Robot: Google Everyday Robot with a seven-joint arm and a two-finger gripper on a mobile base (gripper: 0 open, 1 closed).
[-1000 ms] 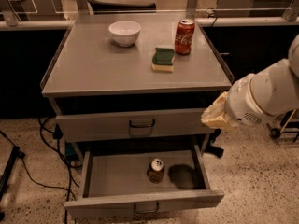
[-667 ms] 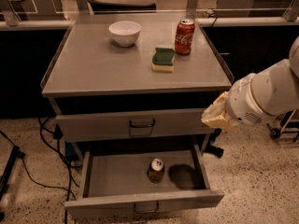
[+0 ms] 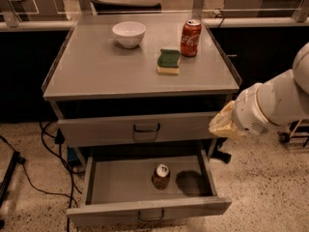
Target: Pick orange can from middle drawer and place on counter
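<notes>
The orange can (image 3: 161, 176) stands upright in the open middle drawer (image 3: 104, 181), near the middle of its floor. The counter (image 3: 101, 66) is the grey top of the cabinet above. My gripper (image 3: 223, 124) is at the right, beside the closed upper drawer's right end, above and to the right of the can and apart from it. It sits at the end of my white arm (image 3: 275, 103), which reaches in from the right edge.
On the counter stand a white bowl (image 3: 129, 34), a green and yellow sponge (image 3: 169, 62) and a red Coca-Cola can (image 3: 190, 37). The closed upper drawer (image 3: 145, 128) has a dark handle. Black cables (image 3: 38, 153) lie on the floor at left.
</notes>
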